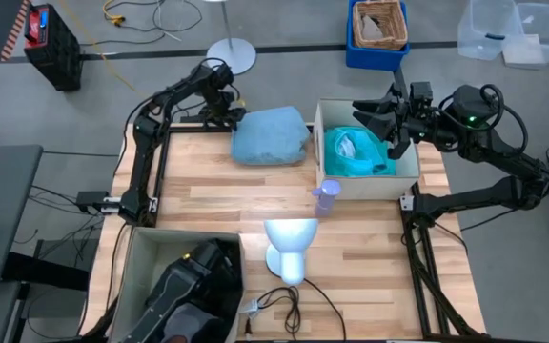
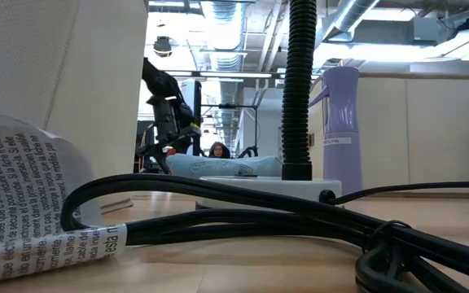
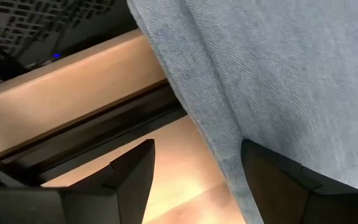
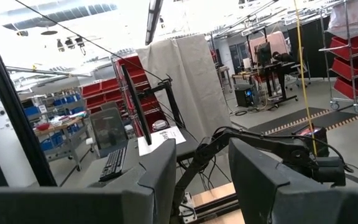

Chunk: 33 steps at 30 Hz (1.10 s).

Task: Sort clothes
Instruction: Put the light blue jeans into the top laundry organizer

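A pale blue garment [image 1: 273, 135] lies bunched on the wooden table near its far edge; the low view shows it [image 2: 218, 165] far off. My left gripper [image 1: 225, 116] points down at the garment's left end, open. In the left wrist view [image 3: 194, 180] one finger is over bare wood and the other finger [image 3: 278, 180] is at the cloth's hem [image 3: 229, 155]. A bright teal shirt [image 1: 355, 152] lies in the white box [image 1: 318, 124] at the far right. My right gripper [image 1: 375, 112] hangs open above that box, nothing between its fingers [image 4: 202, 180]. My left gripper comes at the pale blue garment's left edge [image 3: 219, 140] from above, its fingers on either side of the hem. Whether a finger touches the cloth I cannot tell.
A white desk lamp [image 1: 290, 246] and a lilac bottle [image 1: 326, 197] stand mid-table. A grey bin [image 1: 133, 250] at the near left holds dark cloth [image 1: 193, 291]. A cable [image 1: 298, 291] runs along the near edge. Bare wood lies between the garment and the lamp.
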Available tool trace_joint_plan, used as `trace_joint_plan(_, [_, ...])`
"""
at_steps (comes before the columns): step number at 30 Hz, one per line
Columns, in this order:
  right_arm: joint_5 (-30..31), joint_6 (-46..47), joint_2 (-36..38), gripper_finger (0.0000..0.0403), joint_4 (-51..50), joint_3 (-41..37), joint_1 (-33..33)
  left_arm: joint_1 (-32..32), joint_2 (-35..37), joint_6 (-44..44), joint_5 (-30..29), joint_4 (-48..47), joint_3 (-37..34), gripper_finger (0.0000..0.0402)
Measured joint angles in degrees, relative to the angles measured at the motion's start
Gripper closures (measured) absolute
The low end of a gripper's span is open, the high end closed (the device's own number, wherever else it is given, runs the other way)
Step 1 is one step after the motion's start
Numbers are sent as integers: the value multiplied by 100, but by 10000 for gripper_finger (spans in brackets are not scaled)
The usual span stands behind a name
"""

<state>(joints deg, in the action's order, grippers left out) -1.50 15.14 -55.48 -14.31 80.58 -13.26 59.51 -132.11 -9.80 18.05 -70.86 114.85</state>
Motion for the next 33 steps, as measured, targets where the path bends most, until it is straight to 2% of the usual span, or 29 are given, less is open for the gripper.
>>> trace_joint_plan(6, [0,0,0,241,0,-1,0,-127,-22,-186,-526,208,-69,211])
trace_joint_plan(12, [2,0,0,241,0,-1,0,-134,-26,-234,-704,232,-92,239])
trace_joint_plan(20, [2,0,0,241,0,-1,0,-138,49,-208,-854,161,-92,296])
trace_joint_plan(25, [2,-2,0,241,-2,-1,0,-88,168,-164,-884,146,-92,284])
trace_joint_plan(33, [2,-3,0,241,-35,-1,0,71,330,-99,-57,214,-92,230])
